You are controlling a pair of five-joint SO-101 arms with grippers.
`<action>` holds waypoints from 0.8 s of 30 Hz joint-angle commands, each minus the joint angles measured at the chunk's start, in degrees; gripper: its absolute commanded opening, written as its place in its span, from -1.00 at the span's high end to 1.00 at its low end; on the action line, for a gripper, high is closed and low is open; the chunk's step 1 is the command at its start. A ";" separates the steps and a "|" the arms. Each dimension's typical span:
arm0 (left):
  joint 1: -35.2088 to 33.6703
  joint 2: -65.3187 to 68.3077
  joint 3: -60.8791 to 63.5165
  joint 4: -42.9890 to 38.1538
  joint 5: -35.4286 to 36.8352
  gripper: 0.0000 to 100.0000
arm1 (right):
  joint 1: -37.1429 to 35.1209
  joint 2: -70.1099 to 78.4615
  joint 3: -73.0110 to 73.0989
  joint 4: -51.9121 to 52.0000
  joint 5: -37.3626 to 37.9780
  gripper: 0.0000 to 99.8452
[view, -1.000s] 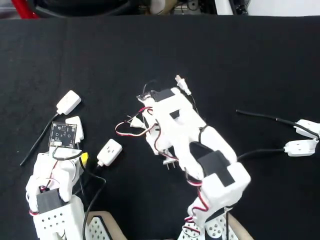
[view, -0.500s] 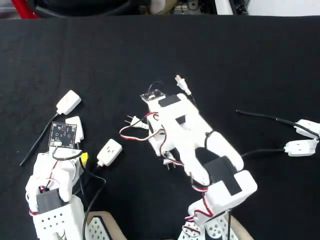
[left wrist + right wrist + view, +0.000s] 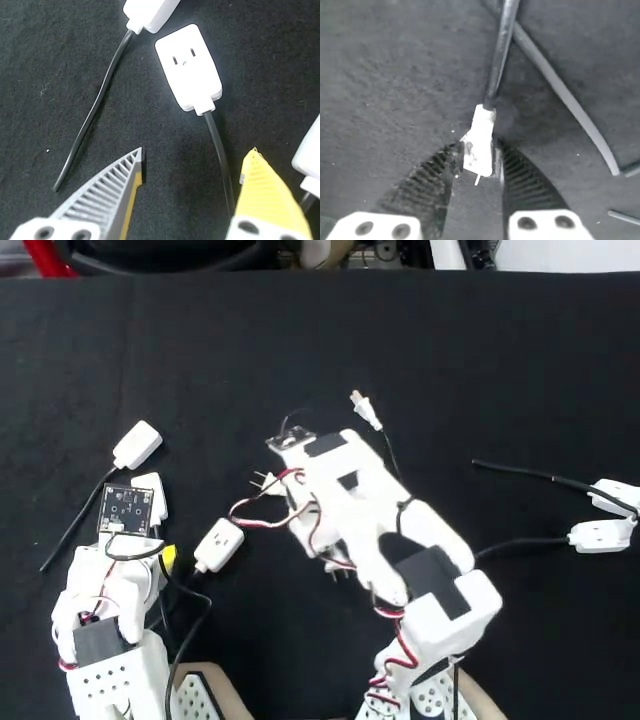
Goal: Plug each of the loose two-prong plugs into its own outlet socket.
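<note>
Where right pincer [image 3: 476, 149] pinches, white plug [image 3: 482, 125] held between, black cord [image 3: 500, 45] beyond.

Wht arms [image 3: 380, 530] (left tool [image 3: 197, 150] half yellow)

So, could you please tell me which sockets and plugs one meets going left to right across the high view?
Far-left outlet socket → second outlet socket → third outlet socket → loose two-prong plug → gripped two-prong plug → loose two-prong plug → right-edge socket pair.
</note>
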 commanded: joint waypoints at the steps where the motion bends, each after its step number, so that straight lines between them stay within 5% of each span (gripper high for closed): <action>1: -0.57 -0.26 1.01 -0.79 -0.35 0.39 | -4.31 4.79 -0.48 -0.26 -0.79 0.82; 11: -0.57 -0.26 1.01 -0.79 -0.35 0.39 | -9.58 7.87 -1.80 -0.18 -2.81 0.82; 24: -0.57 -0.26 1.01 -0.79 -0.35 0.39 | -4.66 7.52 -6.20 3.34 -5.01 0.96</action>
